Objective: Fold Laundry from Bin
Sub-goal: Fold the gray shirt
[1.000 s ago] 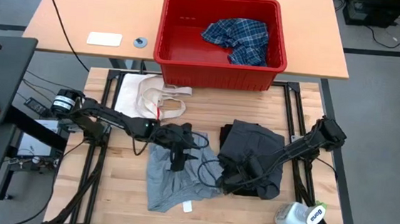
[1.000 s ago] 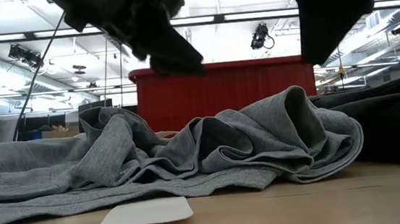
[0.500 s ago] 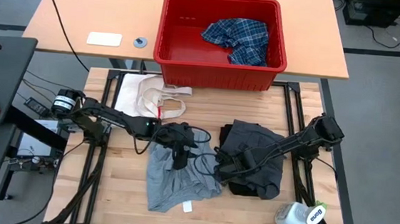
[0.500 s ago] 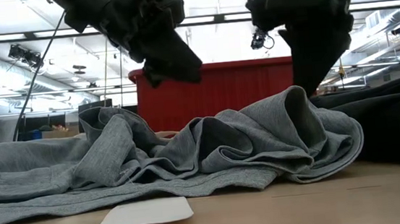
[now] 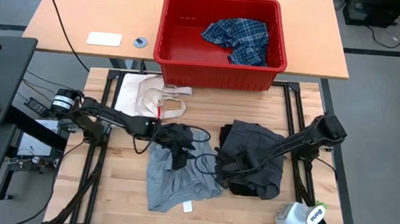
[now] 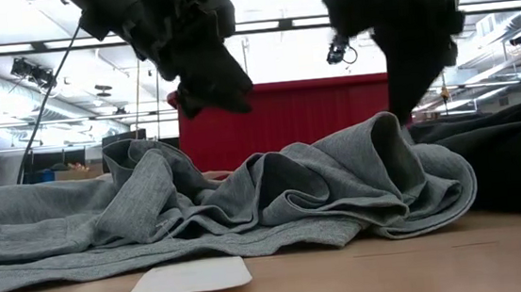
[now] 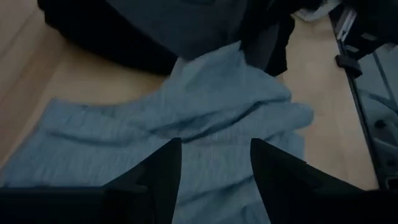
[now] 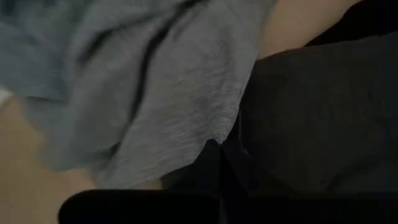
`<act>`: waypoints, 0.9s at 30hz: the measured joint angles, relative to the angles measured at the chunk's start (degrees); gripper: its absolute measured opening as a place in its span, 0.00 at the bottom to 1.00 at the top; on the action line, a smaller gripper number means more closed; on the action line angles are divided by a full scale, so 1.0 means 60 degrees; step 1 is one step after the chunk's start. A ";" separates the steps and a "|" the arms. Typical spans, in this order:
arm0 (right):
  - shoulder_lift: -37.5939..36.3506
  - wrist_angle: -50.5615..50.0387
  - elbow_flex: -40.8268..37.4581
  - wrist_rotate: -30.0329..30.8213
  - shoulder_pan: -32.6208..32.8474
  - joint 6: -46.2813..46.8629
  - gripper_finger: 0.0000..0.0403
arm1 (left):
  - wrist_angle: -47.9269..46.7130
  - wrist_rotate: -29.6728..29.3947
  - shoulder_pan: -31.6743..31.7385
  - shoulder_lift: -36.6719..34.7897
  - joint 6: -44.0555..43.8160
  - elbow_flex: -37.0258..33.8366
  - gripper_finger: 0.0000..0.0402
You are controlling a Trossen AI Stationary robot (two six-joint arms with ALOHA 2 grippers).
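The bin [image 5: 223, 42] holds the plaid shirt [image 5: 238, 38]. On the surface [image 5: 249, 216], the light grey garment [image 5: 173, 181] lies limp, best pinched at an edge. Right claw [image 5: 222, 165] is closed on its right edge; left claw [image 5: 181, 157] hovers half-open, empty.

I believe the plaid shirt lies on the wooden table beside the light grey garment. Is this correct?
Not quite. The plaid shirt is in the red bin, as the high view shows. The light grey garment does lie on the wooden table.
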 joint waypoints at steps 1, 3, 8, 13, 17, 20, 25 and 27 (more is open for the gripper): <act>-0.0134 -0.0037 0.0037 -0.0024 0.0000 0.0005 0.01 | -0.0074 0.0007 -0.0001 -0.0063 -0.0046 -0.0006 0.48; -0.0420 -0.0082 0.0070 -0.0019 0.0000 0.0044 0.01 | 0.0023 0.0021 0.0000 -0.0182 -0.0080 0.0008 0.48; -0.1079 -0.0110 0.0092 -0.0064 -0.0121 0.0139 0.01 | -0.0055 0.0031 0.0051 -0.0502 -0.0045 -0.0002 0.48; -0.1242 0.0489 0.0095 -0.0495 -0.0285 0.0154 0.01 | -0.0075 0.0027 0.0128 -0.0641 -0.0117 -0.0002 0.48; -0.1233 0.2314 0.0095 -0.0774 -0.0410 0.0194 0.01 | -0.0069 0.0042 0.0125 -0.0950 -0.0314 -0.0010 0.48; -0.1213 0.3942 0.0095 -0.0772 -0.0530 0.0344 0.01 | -0.0176 0.0067 0.0125 -0.1533 -0.0357 -0.0006 0.48; -0.1209 0.5961 0.0095 -0.0357 -0.0722 0.0280 0.01 | -0.0582 -0.0060 0.0117 -0.3000 -0.0572 -0.0006 0.44; -0.1144 0.6487 0.0099 -0.0220 -0.0801 0.0114 0.01 | -0.0862 -0.0159 0.0117 -0.3607 -0.0604 -0.0002 0.43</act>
